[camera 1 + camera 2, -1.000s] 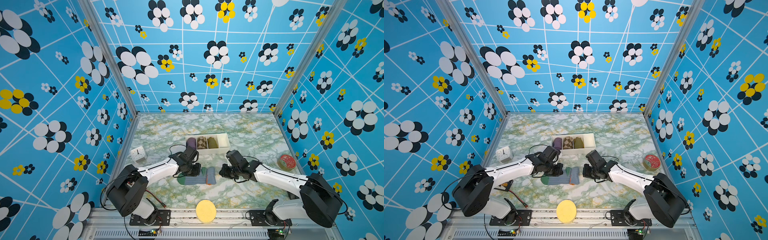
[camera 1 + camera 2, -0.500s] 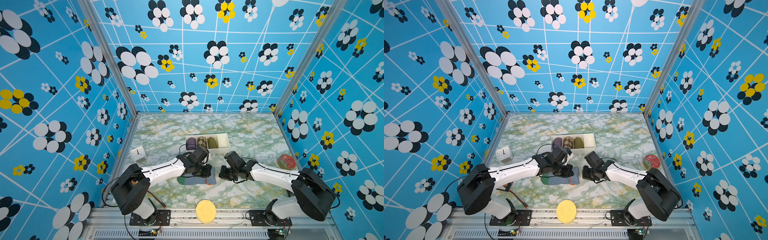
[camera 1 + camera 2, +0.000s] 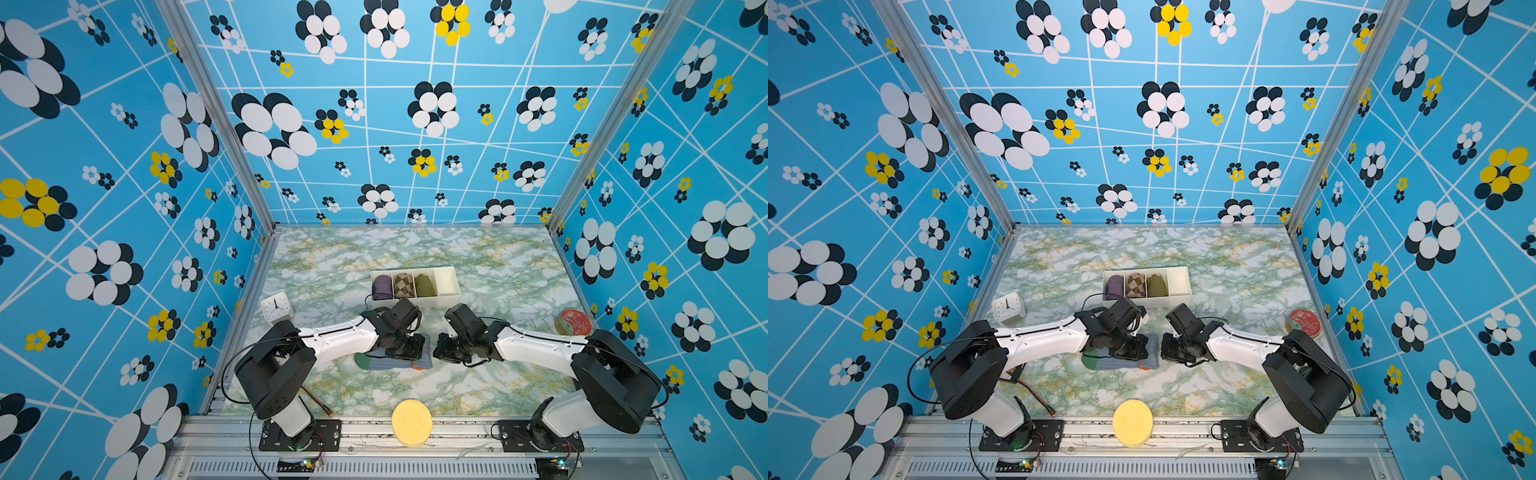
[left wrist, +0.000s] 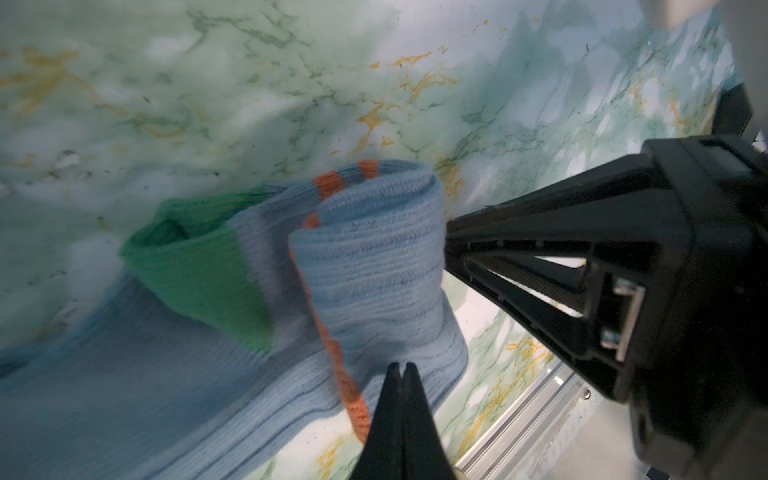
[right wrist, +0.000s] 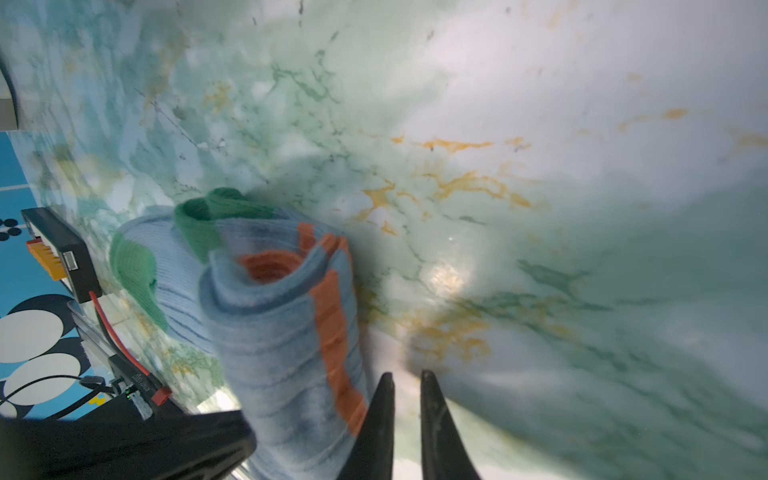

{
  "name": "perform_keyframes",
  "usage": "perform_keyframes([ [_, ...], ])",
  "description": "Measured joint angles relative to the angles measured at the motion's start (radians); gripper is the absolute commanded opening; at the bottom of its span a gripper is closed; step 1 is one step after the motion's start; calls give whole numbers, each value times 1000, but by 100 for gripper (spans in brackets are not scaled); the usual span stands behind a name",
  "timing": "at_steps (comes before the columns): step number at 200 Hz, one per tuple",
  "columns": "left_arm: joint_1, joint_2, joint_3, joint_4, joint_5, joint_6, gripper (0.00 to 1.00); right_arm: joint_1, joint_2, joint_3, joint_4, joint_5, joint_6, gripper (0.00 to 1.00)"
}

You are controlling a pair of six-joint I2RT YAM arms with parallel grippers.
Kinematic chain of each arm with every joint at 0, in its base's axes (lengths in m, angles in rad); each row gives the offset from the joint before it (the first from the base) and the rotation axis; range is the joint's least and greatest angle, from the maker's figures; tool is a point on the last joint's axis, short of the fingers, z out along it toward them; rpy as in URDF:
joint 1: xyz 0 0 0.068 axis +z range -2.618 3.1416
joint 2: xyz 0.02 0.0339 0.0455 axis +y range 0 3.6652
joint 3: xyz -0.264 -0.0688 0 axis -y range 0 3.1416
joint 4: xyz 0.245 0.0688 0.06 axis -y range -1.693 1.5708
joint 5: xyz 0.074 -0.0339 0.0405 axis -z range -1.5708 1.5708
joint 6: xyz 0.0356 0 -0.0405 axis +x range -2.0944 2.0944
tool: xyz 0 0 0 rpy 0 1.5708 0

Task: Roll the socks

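Grey-blue socks (image 3: 388, 365) half-rolled | left arm (image 3: 340, 338) low over them, left fingers (image 4: 390, 415) pressed together | right fingers (image 5: 378, 424) slightly apart, empty

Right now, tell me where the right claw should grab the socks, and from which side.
Take the socks by the rolled cuff end, probably from the right claw side: the roll stands thick there, the green-toed tail lies flat beyond.
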Motion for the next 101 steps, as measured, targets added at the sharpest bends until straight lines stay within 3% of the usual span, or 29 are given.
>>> perform_keyframes([
  [101,23,19,-23,-6,-5,1,0,11,50,31,37,-37,0,15],
])
